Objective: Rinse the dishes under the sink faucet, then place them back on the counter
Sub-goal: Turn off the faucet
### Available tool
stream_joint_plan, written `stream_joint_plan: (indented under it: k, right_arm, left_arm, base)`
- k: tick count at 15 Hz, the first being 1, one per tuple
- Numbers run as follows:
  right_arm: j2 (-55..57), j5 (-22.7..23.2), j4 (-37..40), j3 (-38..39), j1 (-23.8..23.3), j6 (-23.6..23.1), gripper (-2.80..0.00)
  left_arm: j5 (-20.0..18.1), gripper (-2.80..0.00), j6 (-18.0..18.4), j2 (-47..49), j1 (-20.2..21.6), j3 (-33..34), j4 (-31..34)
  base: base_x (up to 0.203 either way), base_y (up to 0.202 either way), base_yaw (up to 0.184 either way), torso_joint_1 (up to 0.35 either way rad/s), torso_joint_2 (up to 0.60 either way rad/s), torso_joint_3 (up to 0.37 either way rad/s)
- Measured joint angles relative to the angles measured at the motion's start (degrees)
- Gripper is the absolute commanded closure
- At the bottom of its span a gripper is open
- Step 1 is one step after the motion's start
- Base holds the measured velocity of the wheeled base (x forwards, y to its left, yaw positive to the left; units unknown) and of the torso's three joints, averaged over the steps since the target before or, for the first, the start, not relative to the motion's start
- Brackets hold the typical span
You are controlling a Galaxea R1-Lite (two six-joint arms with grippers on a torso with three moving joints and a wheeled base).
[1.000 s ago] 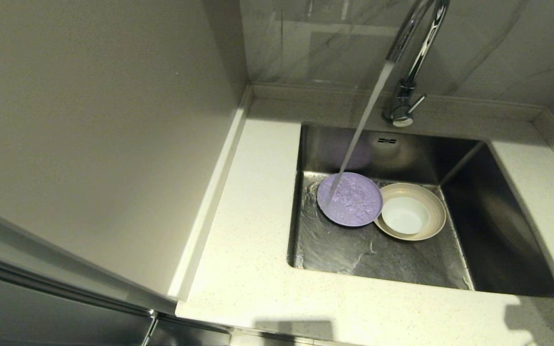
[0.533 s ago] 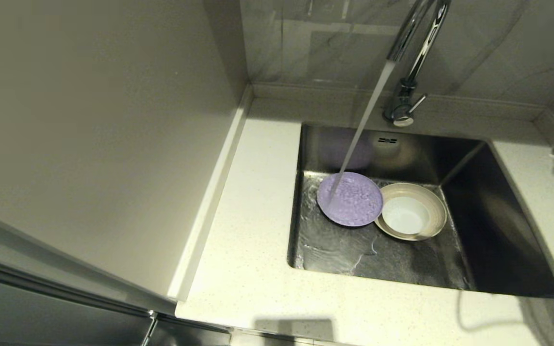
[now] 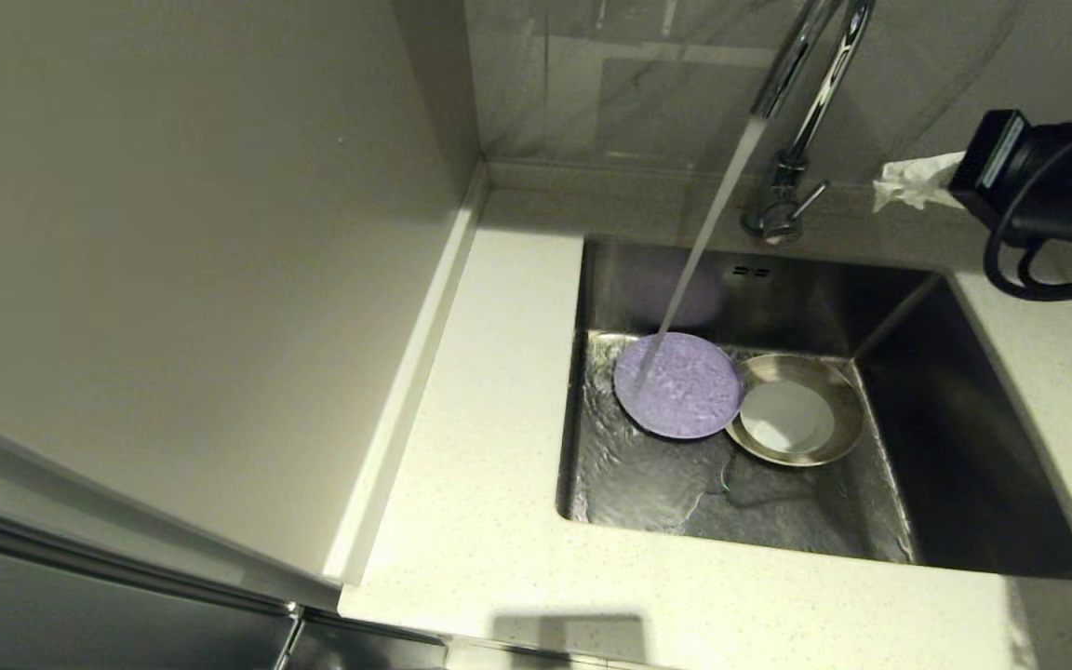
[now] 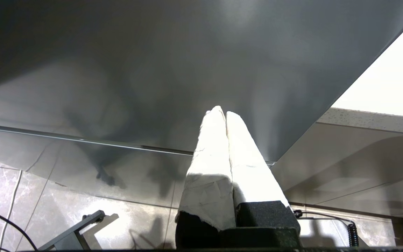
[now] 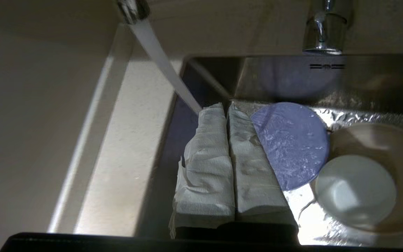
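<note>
Fingers (image 5: 219, 154) together above sink (image 3: 964, 465)

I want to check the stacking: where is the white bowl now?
In the head view, the white bowl sits inside the beige plate on the sink floor, right of the purple plate.

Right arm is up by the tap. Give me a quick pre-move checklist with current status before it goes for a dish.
1. Water running: ok. The faucet pours a stream onto the purple plate.
2. Dishes in the sink: ok. The purple plate lies flat, its edge over the rim of the beige plate; the white bowl sits inside the beige plate.
3. Right gripper ready to grasp: not ok. Its wrapped fingers are shut and empty, high above the sink near the faucet.
4. Left gripper out of the way: ok. It is shut, parked below the counter.
5. Dishes rinsed: cannot tell.
</note>
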Motion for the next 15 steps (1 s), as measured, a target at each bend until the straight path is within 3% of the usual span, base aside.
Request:
stream_joint_plan:
  k: [3, 8, 15]
  right_arm:
    - [4.79, -0.54, -0.42, -3.30, 0.20, -1.68, 0.00]
    - [11.33, -5.68, -0.85, -7.65, 0.24, -6.47, 0.00]
    - [16.79, -6.24, -5.65, -10.45, 0.23, -6.93, 0.00]
  left_arm:
    - [0.00, 0.00, -0.02, 0.00, -0.02, 0.00, 0.02]
    - [0.00, 0.00, 0.00, 0.00, 0.00, 0.00, 0.00]
    - [0.00, 0.00, -0.02, 0.00, 0.00, 0.00, 0.00]
  base:
    - [0.000, 0.000, 0.000, 0.000, 0.00, 0.000]
    - [0.000, 0.000, 0.000, 0.000, 0.00, 0.000]
    - [0.000, 0.000, 0.000, 0.000, 0.00, 0.000]
